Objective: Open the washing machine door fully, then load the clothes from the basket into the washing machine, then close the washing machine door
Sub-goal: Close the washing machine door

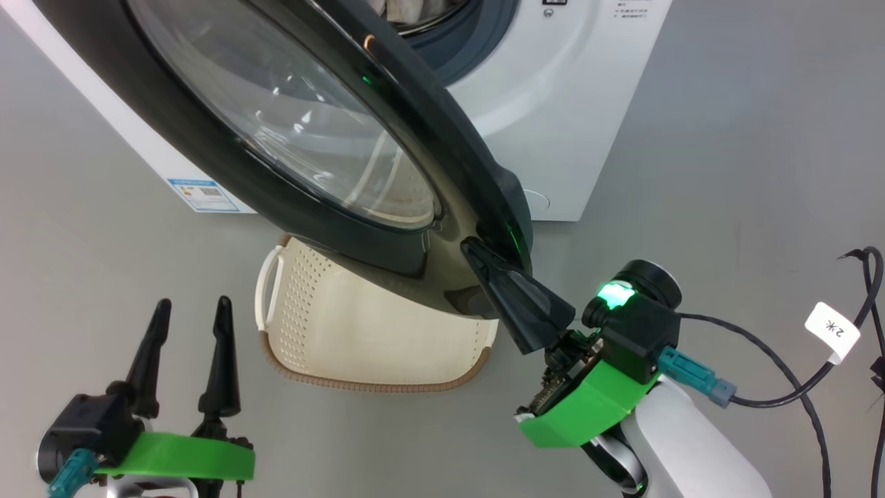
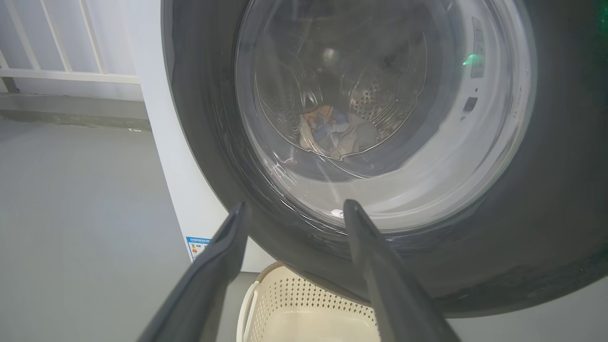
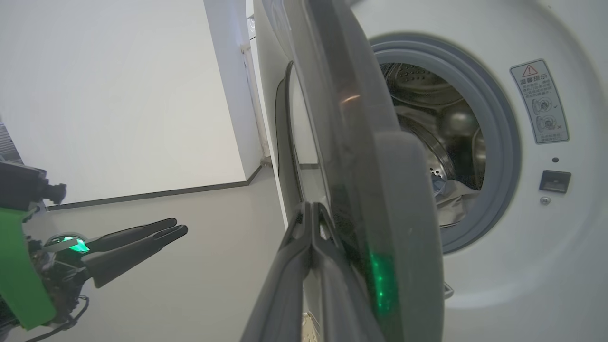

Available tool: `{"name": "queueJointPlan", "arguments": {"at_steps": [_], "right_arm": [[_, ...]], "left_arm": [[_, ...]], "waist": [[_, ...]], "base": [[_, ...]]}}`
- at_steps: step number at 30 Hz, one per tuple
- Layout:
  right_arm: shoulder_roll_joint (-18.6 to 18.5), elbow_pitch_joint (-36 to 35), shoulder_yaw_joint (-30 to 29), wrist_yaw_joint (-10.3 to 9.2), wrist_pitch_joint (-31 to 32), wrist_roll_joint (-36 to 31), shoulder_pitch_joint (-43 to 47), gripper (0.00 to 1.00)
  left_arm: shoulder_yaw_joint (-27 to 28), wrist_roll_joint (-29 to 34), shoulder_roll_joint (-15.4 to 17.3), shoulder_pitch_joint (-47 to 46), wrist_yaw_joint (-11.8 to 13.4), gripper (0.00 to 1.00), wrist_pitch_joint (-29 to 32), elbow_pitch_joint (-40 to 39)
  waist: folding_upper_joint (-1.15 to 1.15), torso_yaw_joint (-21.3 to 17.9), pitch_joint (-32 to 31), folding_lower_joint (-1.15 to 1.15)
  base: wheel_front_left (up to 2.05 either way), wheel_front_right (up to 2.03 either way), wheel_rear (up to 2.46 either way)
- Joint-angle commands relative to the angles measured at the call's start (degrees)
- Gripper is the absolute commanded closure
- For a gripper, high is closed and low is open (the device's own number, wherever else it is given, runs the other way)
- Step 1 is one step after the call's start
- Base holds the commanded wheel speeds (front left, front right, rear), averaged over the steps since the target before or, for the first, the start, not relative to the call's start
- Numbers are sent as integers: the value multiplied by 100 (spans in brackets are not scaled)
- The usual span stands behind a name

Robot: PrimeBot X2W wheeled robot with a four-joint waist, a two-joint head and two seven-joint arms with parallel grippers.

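- Left gripper [image 1: 192, 308]: low on the left over the floor [image 1: 104, 242], fingers spread wide, nothing between them, well apart from the door. Idle.
- Basket [image 1: 311, 311]: on the floor in front of the washer, half under the door. What shows of it looks empty.
- Door [image 1: 297, 138]: part-way open, hanging out over the basket. Stiff, hinged, fairly heavy I'd guess. It moves on one arc only, so push along that arc, no lifting.
- Black ring [image 1: 359, 249]: glossy, so slippery. A flat push works, a pinch would slide off. Keep off the glass bowl [image 2: 380, 118]; it bulges out and is the fragile part.
- Right gripper [image 1: 476, 250]: fingers pressed together, holding nothing, laid against the door's outer face just by its free edge, touching as far as I can tell. Good spot, a push there gets the most leverage.
- Washer [image 1: 574, 124]: mouth open behind the door. Clothes [image 3: 449, 192] lie low in the drum [image 3: 427, 109], close behind the gasket [image 3: 498, 142]. Soft, light, floppy.
- My read: loading done, closing in hand. Risk is fabric near the lip getting caught in the seal; can't tell whether any overhangs.
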Motion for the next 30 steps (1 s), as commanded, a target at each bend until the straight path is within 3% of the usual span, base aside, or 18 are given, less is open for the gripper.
{"name": "queueJointPlan", "arguments": {"at_steps": [1, 30], "right_arm": [[73, -137, 21, 7, -26, -82, -134, 100], [-424, 245, -523, 7, -26, -271, -1452, 100]], "left_arm": [[224, -48, 128, -153, -9, 0, -37, -176], [26, -141, 182, -428, -9, 0, -37, -339]], "waist": [[0, -29, 26, 0], [0, 107, 758, 0]], "base": [[0, 0, 0], [0, 0, 0]]}}
